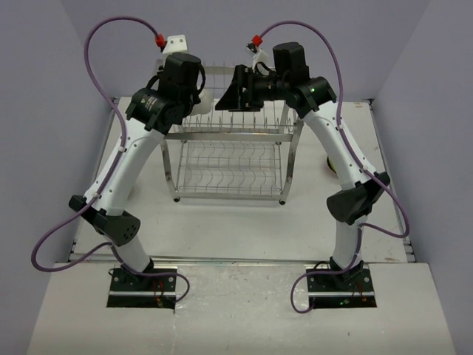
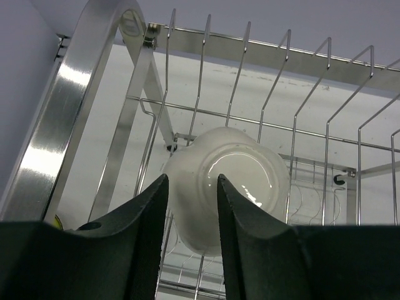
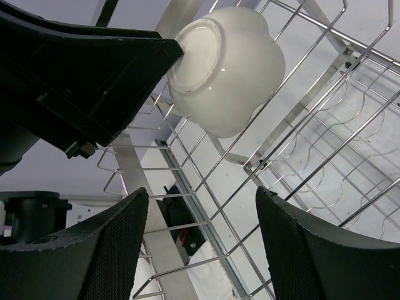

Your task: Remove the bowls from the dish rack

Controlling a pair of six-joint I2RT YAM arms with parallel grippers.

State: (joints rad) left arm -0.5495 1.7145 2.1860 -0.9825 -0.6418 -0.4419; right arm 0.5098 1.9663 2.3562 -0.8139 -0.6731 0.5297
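Observation:
The chrome dish rack stands mid-table. A white lobed bowl lies on its side among the dividers at the top tier's far left corner, base towards the left wrist camera. It also shows in the right wrist view. My left gripper has its jaws narrowed astride the bowl's left side, and one fingertip touches the bowl's base. My right gripper is wide open and empty, hovering over the top tier. The green and speckled bowls are not clearly in view.
A shiny rack post runs close by the left fingers. A sliver of a round thing shows on the table to the right of the rack, mostly hidden by my right arm. Purple cables loop behind both arms. Grey walls enclose the table.

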